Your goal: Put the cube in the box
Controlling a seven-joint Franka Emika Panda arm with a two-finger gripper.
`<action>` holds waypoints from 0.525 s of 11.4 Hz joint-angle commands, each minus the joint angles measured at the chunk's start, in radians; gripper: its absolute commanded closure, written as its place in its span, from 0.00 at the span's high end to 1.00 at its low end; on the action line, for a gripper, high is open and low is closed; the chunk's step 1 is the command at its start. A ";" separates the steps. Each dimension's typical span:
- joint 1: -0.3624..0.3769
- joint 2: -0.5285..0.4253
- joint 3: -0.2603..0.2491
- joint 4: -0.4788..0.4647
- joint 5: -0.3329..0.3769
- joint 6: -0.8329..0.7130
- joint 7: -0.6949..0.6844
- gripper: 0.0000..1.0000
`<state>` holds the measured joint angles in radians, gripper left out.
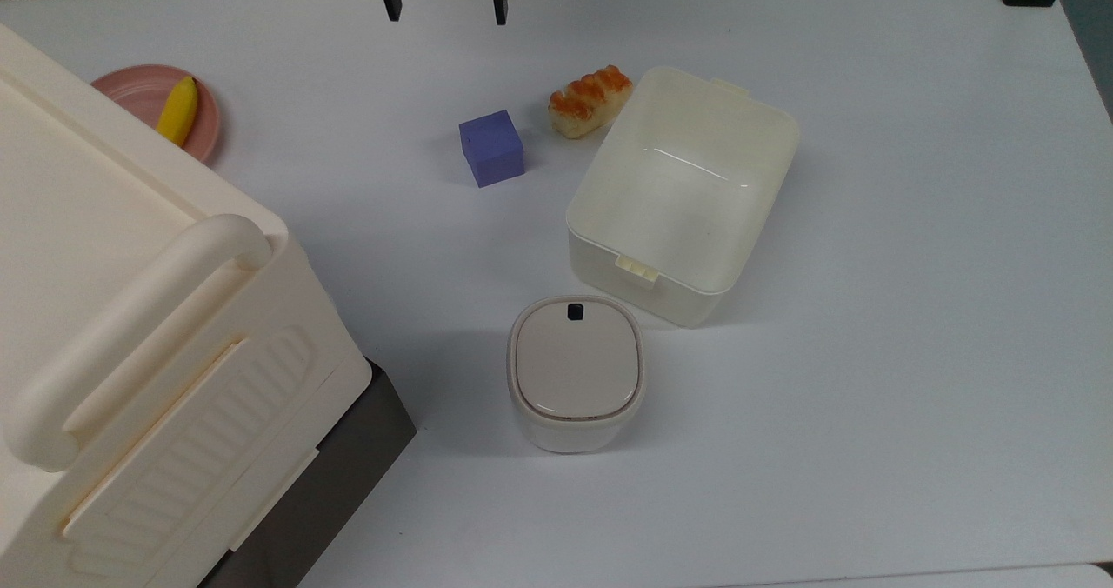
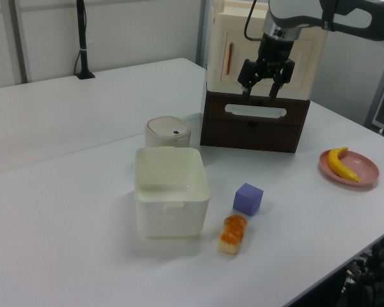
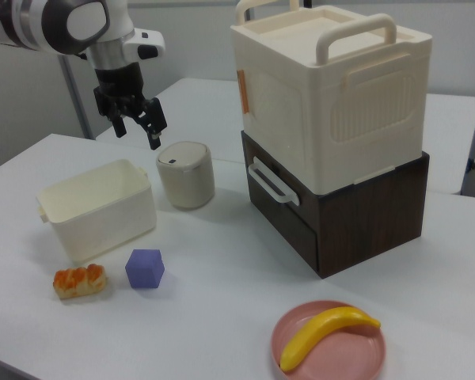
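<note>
The blue-purple cube (image 1: 491, 147) (image 2: 248, 199) (image 3: 145, 268) rests on the white table, just to the top view's left of the box. The box (image 1: 687, 190) (image 2: 171, 190) (image 3: 97, 208) is a cream-white open tub with nothing inside. My gripper (image 1: 446, 5) (image 2: 259, 88) (image 3: 138, 133) hangs high above the table with its two black fingers spread apart and nothing between them. In the top view its fingertips show at the upper edge, well beyond the cube.
A piece of bread (image 1: 589, 100) (image 2: 233, 233) (image 3: 79, 281) lies beside the cube and the box. A lidded canister (image 1: 576, 372) stands near the box. A large cream bin (image 3: 332, 87) sits on a dark wooden drawer unit (image 3: 340, 210). A pink plate (image 3: 328, 344) holds a banana (image 3: 324, 331).
</note>
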<state>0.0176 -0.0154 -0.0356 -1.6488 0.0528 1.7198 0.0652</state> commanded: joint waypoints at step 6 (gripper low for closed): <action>0.018 -0.006 -0.021 0.023 0.006 -0.066 -0.068 1.00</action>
<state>0.0175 -0.0158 -0.0380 -1.6361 0.0528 1.6826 0.0210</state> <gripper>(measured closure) 0.000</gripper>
